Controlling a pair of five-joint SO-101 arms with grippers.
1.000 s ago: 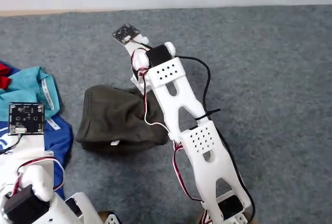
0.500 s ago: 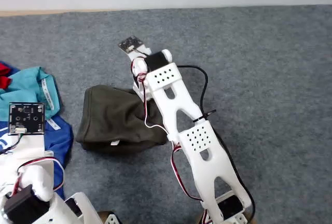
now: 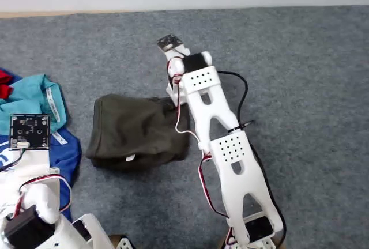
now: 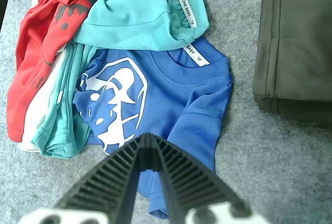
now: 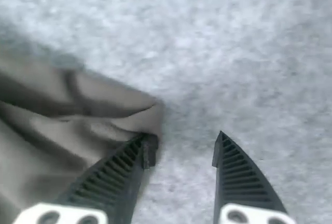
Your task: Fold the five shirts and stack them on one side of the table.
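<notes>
We see the dark green shirt (image 3: 135,131) folded, approx. mid-bench, a bit twd the left edge of the grey bench (image 3: 300,76). The right gripper (image 5: 184,143) sits low at the shirt corner facing the back & right edges. Its fingers are open, one finger (image 5: 124,167) right at the cloth hem and the other over bare bench. At the left edge lies a loose pile: a blue shirt (image 4: 171,94) w/ white print, a teal shirt (image 4: 140,16) overlapping its collar and a red shirt (image 4: 46,42) beside that. The left gripper (image 4: 149,140) hangs over the blue shirt, fingers closed together.
</notes>
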